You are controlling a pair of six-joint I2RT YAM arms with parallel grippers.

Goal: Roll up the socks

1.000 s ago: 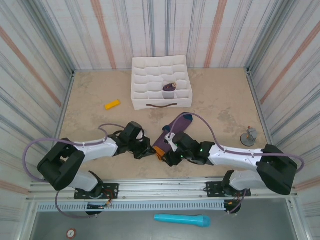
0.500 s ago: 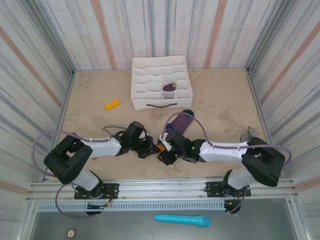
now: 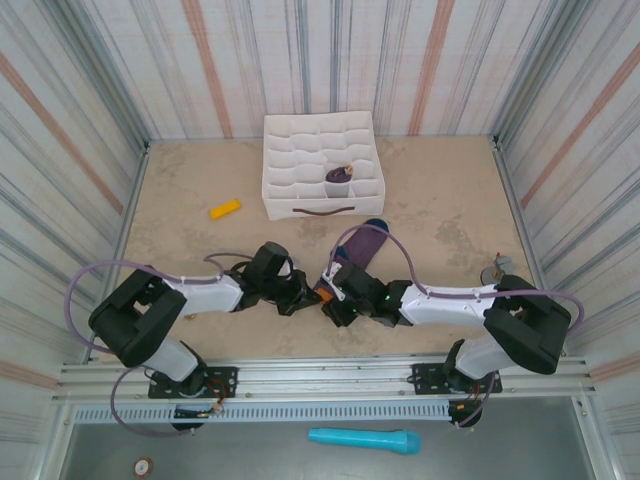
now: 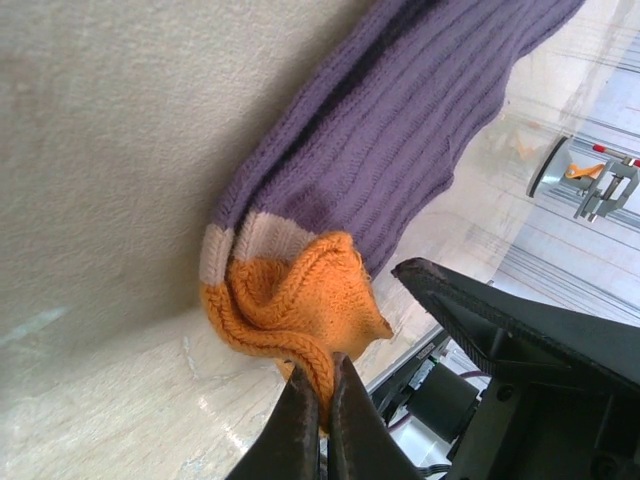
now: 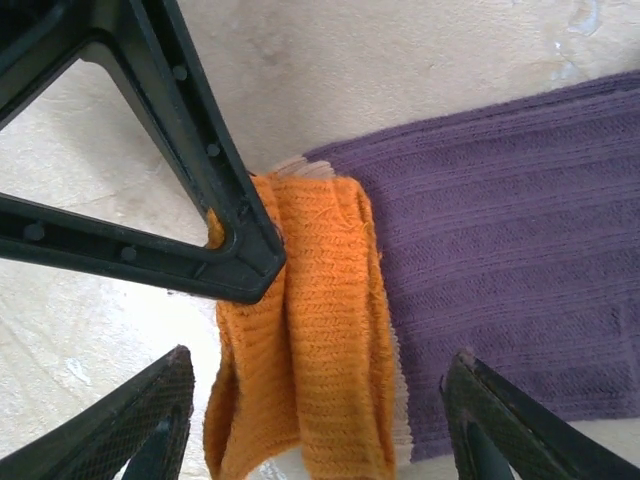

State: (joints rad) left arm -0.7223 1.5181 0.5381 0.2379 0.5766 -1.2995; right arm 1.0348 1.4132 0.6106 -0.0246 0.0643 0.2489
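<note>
A purple sock (image 3: 362,246) lies flat on the table, its dark toe pointing away from me and its orange cuff (image 3: 322,296) nearest me. My left gripper (image 3: 303,296) is shut on a fold of that cuff (image 4: 290,300), which bunches up just above the closed left gripper (image 4: 325,385). The purple leg (image 4: 400,150) runs away from it. My right gripper (image 5: 320,430) is open, one finger on each side of the orange cuff (image 5: 320,330), with the purple sock (image 5: 500,260) to the right. I cannot tell whether this is one sock or two stacked.
A white divided organizer box (image 3: 290,150) stands at the back, with a purple bundle (image 3: 338,179) in one cell. A yellow-orange marker (image 3: 224,209) lies at the left. A small grey object (image 3: 497,269) sits at the right. Striped walls close in three sides.
My right gripper has stayed at the orange cuff and its jaws have narrowed a little. The sock has shifted slightly. The left gripper has kept its hold.
</note>
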